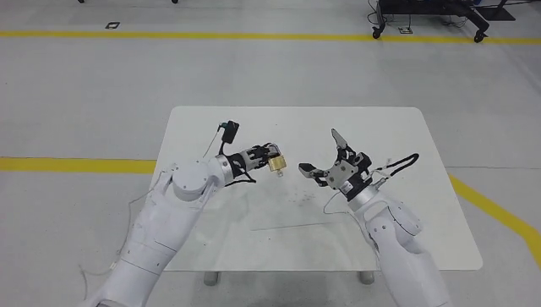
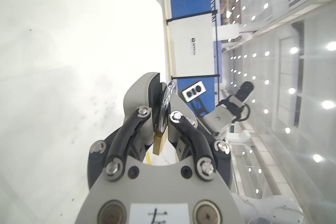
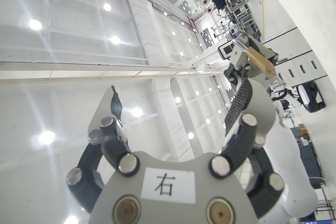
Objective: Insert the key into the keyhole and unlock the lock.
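There is one lock (image 1: pixel 277 164) here, a small brass padlock with a silver shackle. It is held in the air over the middle of the one white desk (image 1: pixel 380 239), not touching it.

Of the two tools, the left tool (image 1: pixel 270 160) is clenched on the lock. In the left wrist view, its two fingers (image 2: pixel 147 93) press the shackle from both sides. The brass body (image 2: pixel 160 141) sticks out past the fingertips, away from the wrist.

The right tool (image 1: pixel 319 153) is released, with its two fingers spread wide and nothing between them. It hangs above the desk near the lock, apart from it, with its open end turned toward the left tool. In its own wrist view the two ribbed pads (image 3: pixel 237 101) stand far from each other on either side of the right tool (image 3: pixel 176 101). Beyond them, the left tool (image 3: pixel 245 51) holds the lock (image 3: pixel 258 61) tilted.

A thin pale sliver juts from the lock's lower end and may be the key (image 3: pixel 275 77). It is too small to tell for sure, so I count one key at most.

From the left wrist view the right tool (image 2: pixel 236 101) is seen farther off, past the lock. The desk (image 2: pixel 65 25) carries some faint dark specks.
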Available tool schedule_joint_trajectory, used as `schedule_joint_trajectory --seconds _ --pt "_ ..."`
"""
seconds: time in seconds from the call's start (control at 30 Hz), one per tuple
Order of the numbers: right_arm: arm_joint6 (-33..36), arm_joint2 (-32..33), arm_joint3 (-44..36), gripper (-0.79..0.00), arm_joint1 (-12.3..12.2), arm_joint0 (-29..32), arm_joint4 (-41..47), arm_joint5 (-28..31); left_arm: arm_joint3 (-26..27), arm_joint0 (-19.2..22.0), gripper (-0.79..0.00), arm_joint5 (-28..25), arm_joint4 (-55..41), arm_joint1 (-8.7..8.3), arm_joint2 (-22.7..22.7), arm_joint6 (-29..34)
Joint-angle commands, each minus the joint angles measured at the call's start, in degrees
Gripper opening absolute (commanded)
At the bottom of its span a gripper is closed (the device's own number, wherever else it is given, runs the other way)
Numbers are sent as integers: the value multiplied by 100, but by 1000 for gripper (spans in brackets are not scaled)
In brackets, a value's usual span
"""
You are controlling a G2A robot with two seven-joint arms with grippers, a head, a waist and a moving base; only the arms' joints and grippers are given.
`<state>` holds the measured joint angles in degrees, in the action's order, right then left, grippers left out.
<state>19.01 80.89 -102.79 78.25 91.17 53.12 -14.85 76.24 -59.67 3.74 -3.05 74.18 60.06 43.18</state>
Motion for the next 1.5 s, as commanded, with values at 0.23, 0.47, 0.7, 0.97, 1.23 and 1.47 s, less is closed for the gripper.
schedule_joint_trajectory --seconds 0.23,0.47,0.7,0.97,1.23,1.47 --pt "0 -6 15 0 1 -15 16 -11 329 303 -785 766 2286 -38 -833 513" --pt "0 -6 15 0 1 -15 16 -11 410 447 -711 1476 3270 16 -1386 816" --pt "0 -6 15 0 1 -15 16 -11 366 533 0 1657 3463 24 -1395 999" --pt "0 -6 15 0 1 -15 16 -11 504 441 0 1589 3073 -40 -870 871" --pt "-7 728 -262 0 -60 99 226 420 1355 -222 0 1190 3076 -273 332 -247" --pt "-269 1640 -591 0 -104 256 445 1023 1989 -820 0 774 2989 -403 1295 -1239"
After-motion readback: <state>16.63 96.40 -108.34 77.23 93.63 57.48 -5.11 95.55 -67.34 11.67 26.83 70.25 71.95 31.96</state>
